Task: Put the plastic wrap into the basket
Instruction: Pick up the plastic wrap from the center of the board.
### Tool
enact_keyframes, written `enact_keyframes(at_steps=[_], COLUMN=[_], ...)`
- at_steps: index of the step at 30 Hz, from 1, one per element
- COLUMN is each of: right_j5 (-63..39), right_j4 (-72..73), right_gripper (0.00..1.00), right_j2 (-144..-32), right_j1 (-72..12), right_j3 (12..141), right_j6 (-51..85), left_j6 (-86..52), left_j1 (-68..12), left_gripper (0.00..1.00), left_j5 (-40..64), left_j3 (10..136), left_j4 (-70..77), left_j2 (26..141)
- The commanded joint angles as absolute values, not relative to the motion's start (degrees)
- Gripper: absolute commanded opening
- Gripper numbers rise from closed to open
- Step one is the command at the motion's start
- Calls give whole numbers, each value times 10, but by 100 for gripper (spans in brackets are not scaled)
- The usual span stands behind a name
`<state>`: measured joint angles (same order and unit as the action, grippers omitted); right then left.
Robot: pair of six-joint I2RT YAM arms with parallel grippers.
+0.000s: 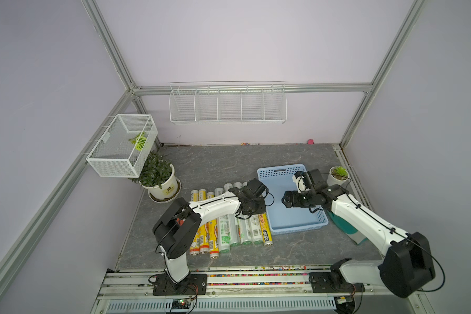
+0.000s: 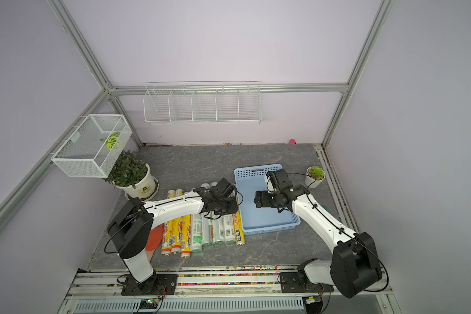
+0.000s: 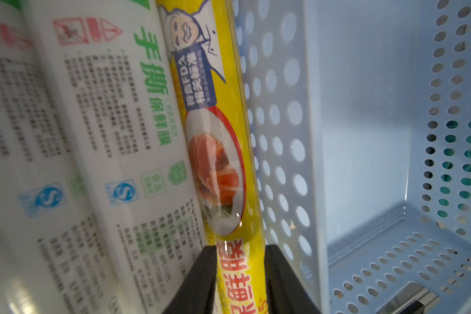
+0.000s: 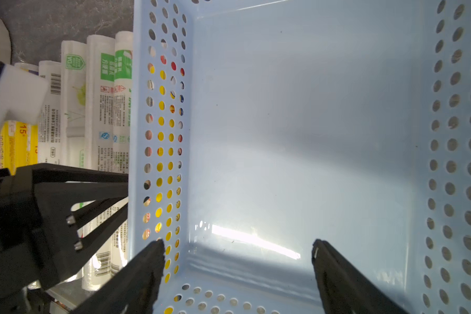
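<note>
Eight rolls of plastic wrap (image 1: 230,231) are seen lying side by side on the table (image 1: 256,163), all outside the basket (image 1: 297,229), which is shown empty. The outermost yellow roll (image 3: 229,163), lying against the basket's long wall, is still ungripped, just below the narrowed jaws of the left gripper (image 3: 241,248), which is set across it from above. Its long axis is aligned with that wall, so the basket is found just to the right of the left gripper, over one low rim. The left arm is judged the nearer. The right gripper (image 4: 238,244) is held wide apart above the basket floor, with nothing gripped.
</note>
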<state>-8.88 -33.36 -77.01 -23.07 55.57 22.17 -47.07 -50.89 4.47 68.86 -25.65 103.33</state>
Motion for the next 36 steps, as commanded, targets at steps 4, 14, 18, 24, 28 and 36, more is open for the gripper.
enact_keyframes(at_steps=[4, 14, 18, 24, 28, 36], right_j5=[-115, -96, -95, -69, -53, -33], right_j4=[-288, -274, -265, -260, -252, -252], right_gripper=[90, 91, 91, 91, 91, 92], right_j2=[-795, -802, -803, -794, -782, -773], right_j1=[-238, -238, -238, -238, -235, -227], right_j3=[538, 529, 524, 516, 505, 494], right_j6=[238, 241, 244, 254, 267, 273], left_j6=[-489, -490, -490, -489, -484, -484], left_j1=[-508, -508, -508, -508, -508, -509], left_gripper=[39, 45, 49, 52, 52, 52], left_j5=[27, -12, -19, -27, -32, -28], left_j3=[723, 756, 761, 787, 805, 817], left_j4=[-279, -337, -341, -366, -383, -400], left_j2=[1074, 1116, 1119, 1146, 1164, 1189])
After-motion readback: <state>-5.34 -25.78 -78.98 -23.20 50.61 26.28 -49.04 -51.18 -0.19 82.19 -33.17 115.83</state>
